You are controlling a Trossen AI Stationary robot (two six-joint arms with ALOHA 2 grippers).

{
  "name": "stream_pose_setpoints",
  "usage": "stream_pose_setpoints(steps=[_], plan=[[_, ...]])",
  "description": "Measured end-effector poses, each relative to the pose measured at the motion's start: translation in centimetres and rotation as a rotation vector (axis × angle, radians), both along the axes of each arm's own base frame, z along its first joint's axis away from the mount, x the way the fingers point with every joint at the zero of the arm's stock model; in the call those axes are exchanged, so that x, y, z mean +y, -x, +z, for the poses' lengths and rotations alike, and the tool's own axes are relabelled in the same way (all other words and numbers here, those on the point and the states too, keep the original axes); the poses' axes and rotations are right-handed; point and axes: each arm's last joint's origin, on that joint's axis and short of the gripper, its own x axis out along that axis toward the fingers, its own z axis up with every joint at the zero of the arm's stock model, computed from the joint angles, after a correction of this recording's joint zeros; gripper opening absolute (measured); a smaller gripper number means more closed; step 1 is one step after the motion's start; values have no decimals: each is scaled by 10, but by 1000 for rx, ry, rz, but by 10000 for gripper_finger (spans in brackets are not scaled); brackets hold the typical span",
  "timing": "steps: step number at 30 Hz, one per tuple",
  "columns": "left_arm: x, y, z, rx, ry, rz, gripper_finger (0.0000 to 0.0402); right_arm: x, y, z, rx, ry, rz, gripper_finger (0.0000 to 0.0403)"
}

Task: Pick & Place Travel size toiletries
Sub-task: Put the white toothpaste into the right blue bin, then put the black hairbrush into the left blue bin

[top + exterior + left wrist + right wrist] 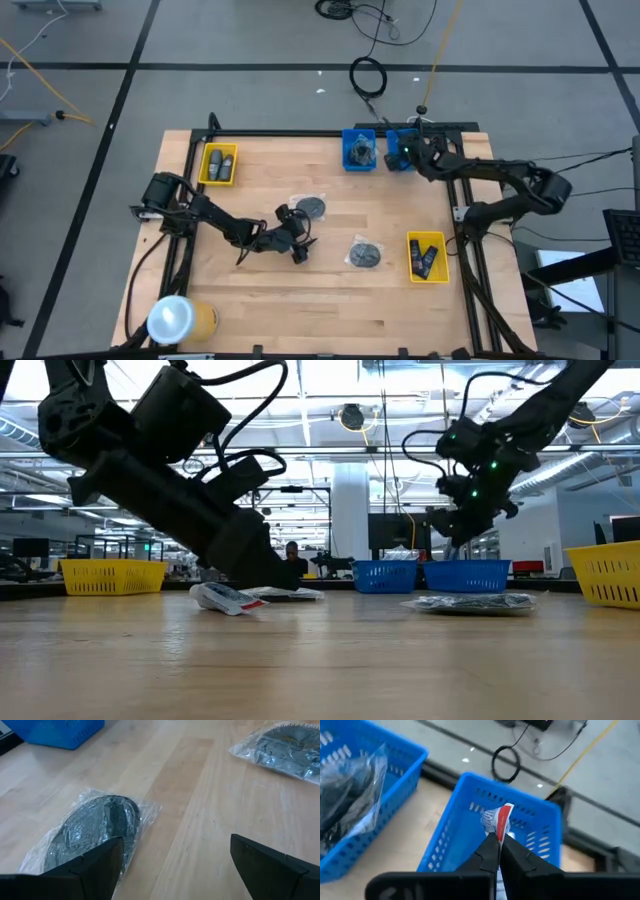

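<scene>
My right gripper (500,842) hovers over the right-hand blue bin (470,820) at the table's far edge (405,152), shut on a little white tube with a red mark (503,816). My left gripper (176,842) is open and low over the table's middle (295,238). One of its fingers is at the edge of a grey disc in a clear bag (95,827), which lies flat. A second bagged disc (365,255) lies flat toward the right. Another white tube (225,598) lies on the table under the left arm. My left gripper has one finger (107,852) over the near edge of the bagged disc; whether it touches the bag, I cannot tell. My right gripper pinches the white tube between its two fingers, with the red-marked end (504,820) sticking out past the fingertips. The tube is lifted clear above the blue bin.
The left-hand blue bin (359,150) holds a bagged disc (345,785). Two yellow bins hold dark bottles, one far left (218,165) and one near right (427,257). A big yellow roll (180,318) stands at the near left corner. Bare wood lies along the near edge.
</scene>
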Motion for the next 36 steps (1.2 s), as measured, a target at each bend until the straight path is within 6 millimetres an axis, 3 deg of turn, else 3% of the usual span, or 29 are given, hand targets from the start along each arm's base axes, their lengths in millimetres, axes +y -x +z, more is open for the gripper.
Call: stream_pose_setpoints(steps=[8,13,19,23,29,36], plan=[[-4,1,4,-5,-3,-27,358,-1,0,-14,14,-102,28,7],[-9,3,28,-61,-17,-52,358,2,4,-16,33,-146,5,16],[-10,15,48,-30,-55,-33,358,6,8,-8,27,-142,6,64],[-10,28,53,40,-99,36,358,11,13,8,-9,-101,28,113],[-7,49,57,149,-110,134,358,38,6,35,-192,-106,232,163],[-3,72,45,385,-61,157,358,93,-36,40,-255,-74,609,165]])
